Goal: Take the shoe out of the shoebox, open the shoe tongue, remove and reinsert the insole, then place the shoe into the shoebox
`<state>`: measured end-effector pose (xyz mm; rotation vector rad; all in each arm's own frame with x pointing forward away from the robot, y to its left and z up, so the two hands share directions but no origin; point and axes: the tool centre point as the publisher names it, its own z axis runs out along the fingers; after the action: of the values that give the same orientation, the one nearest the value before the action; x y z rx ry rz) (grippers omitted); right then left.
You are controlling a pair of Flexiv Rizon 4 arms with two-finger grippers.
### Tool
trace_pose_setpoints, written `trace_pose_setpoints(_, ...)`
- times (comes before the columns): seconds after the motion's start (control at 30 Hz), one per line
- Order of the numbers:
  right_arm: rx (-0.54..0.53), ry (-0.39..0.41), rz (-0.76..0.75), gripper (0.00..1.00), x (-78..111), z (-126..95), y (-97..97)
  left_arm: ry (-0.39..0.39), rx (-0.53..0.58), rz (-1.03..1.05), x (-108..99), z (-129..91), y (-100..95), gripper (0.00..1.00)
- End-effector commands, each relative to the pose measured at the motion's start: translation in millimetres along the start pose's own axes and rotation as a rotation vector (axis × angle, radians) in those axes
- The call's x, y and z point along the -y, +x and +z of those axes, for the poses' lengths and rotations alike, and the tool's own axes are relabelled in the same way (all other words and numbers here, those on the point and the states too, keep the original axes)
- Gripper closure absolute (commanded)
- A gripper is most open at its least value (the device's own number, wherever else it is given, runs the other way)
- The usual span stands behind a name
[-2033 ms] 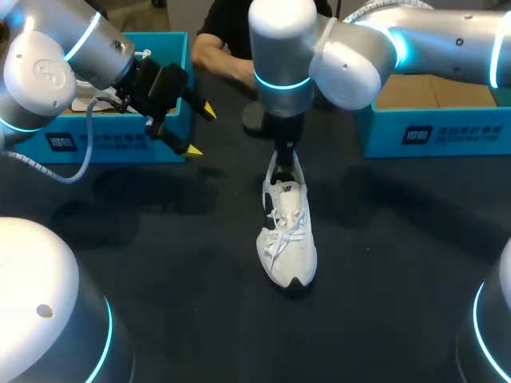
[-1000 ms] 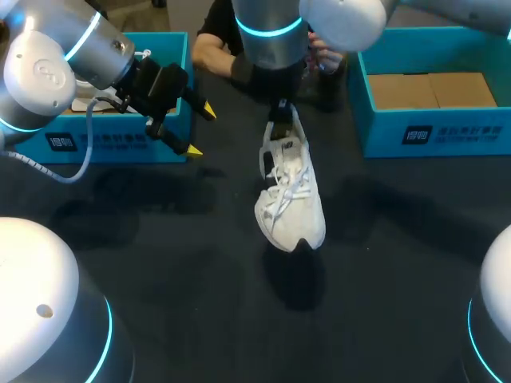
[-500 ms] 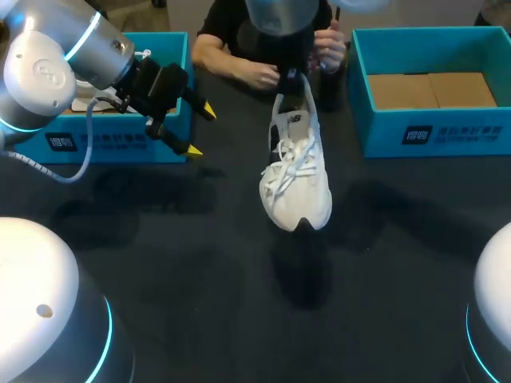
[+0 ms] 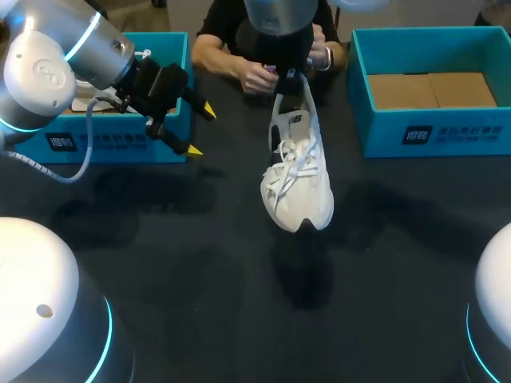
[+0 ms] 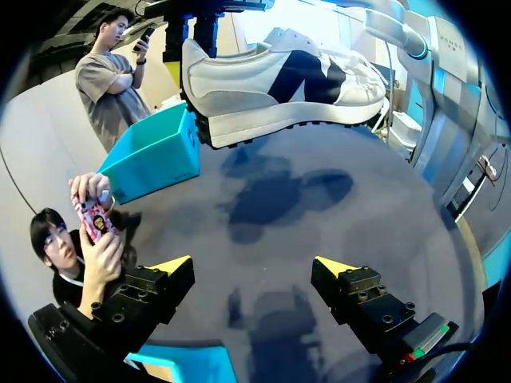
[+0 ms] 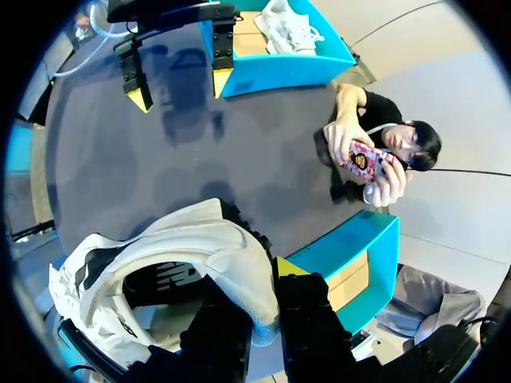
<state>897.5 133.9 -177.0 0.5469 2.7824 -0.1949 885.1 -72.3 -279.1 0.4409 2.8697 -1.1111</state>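
Slippage is the main worry. The shoe (image 4: 297, 179) hangs in the air over the middle of the table (image 4: 160, 239), toe down and pointing toward the robot. It is held only at the heel by the right gripper (image 6: 259, 307). One finger is inside the heel collar and one outside, clamped on that thin edge. All the shoe's weight pulls away from this small hold, so a quick swing or a jolt could make it turn in the fingers or drop. The inner fingertip is buried in the lining, so the hold is probably shallow, though I cannot be sure of that.

A second risk is the trip to a box. The dangling toe sits lower than the heel and could catch the blue wall of the right shoebox (image 4: 431, 132) if carried across too low. The left gripper (image 4: 198, 128) is spread wide and holds nothing. It is just in front of the left shoebox (image 4: 120, 144), well apart from the shoe, so it gives no support.

The left wrist view shows the shoe side-on, its sole well off the table with shadow beneath. That gap is hard to judge in the head view. The head view shows both boxes together and the laces on top. The right wrist view shows the shoe's open mouth and the pinch itself. It also shows a second white shoe (image 6: 285, 28) lying in the left shoebox, which the left arm hides in the head view.
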Motion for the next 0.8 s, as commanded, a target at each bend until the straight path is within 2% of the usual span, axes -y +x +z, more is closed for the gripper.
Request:
trace_pose_setpoints(0.03,-0.001,0.001,0.0,1.0,0.2,-1.2,-0.3,-0.003,0.0,0.0,0.3,-0.7,0.9,0.0)
trace_pose_setpoints(0.37,0.015,0.022,-0.021,1.0,30.4,7.1,-51.0,-0.003,0.0,0.0,0.3,-0.7,0.9,0.0)
trace_pose_setpoints(0.57,0.017,0.013,-0.041,1.0,61.3,12.0,-88.7,-0.003,0.0,0.0,0.3,-0.7,0.9,0.0)
trace_pose_setpoints(0.8,0.029,0.022,-0.073,1.0,110.8,13.6,-131.5,-0.003,0.0,0.0,0.3,-0.7,0.9,0.0)
